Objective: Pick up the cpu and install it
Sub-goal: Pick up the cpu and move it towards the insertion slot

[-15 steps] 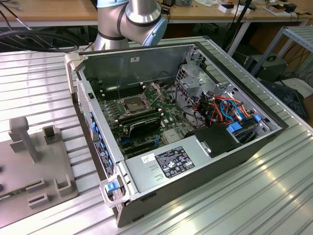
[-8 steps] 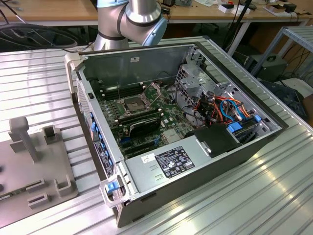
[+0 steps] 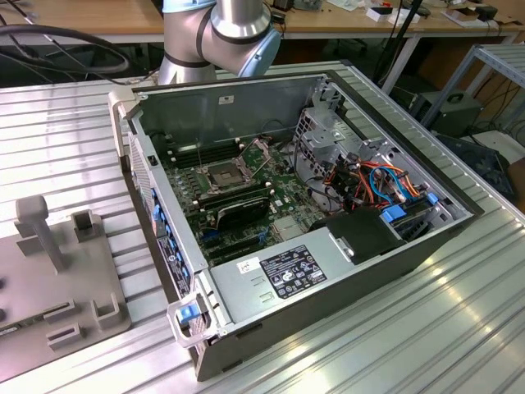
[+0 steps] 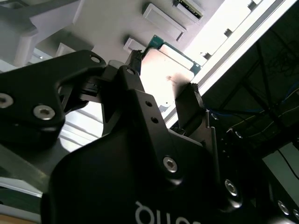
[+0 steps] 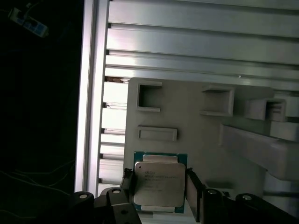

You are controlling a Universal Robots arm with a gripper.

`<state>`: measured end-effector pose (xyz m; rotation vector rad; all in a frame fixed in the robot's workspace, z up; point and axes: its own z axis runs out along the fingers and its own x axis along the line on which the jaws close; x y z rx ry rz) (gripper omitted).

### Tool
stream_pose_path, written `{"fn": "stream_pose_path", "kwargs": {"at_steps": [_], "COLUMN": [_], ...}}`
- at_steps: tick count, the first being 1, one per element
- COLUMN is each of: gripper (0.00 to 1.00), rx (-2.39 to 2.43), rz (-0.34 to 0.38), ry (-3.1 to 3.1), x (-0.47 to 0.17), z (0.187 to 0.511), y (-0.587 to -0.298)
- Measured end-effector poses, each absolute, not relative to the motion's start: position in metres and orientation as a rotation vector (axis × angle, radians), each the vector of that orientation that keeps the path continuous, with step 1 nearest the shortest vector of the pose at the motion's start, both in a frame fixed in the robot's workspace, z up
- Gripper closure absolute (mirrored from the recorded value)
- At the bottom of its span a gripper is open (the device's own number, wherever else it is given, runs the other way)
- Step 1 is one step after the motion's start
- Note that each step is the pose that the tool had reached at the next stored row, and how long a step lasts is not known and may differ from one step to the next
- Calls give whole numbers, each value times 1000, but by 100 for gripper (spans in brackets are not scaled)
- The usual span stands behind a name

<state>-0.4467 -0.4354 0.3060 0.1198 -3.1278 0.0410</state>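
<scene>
Judging by both wrist views, only part of the way into this one. Found the cpu (image 5: 157,179) held in the gripper above the grey fixture tray (image 5: 201,140), just beside the tray's edge and not far from the edge of the slotted aluminium table (image 5: 187,46). Got the gripper (image 5: 160,186) closed on it, a jaw standing at each side of the chip, right at its edges. Pinching it between them. Lift done, but no carry, no seating, so still most of the job left. Over in the exterior view, spotted the open PC case (image 3: 230,111) next to the tray on the same table, with the socket (image 3: 223,174) sitting bare near the middle of the motherboard (image 3: 283,193). Room-wise: open straight above the chip, but with a small raised block (image 5: 157,133) lower down near it and a tall post (image 3: 45,234) elsewhere on the tray. Tighter at the socket end, boxed in by the case walls, with long black memory sticks (image 3: 234,199) right beside the socket and a cable tangle (image 3: 369,176) off toward the case's far side.
</scene>
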Motion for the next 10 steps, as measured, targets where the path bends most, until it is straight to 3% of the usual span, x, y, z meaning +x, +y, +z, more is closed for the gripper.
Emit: {"fn": "stream_pose_path", "kwargs": {"at_steps": [10], "gripper": [45], "rx": [120], "rz": [40], "ry": [-3128], "x": [-447], "z": [315], "y": [-435]}}
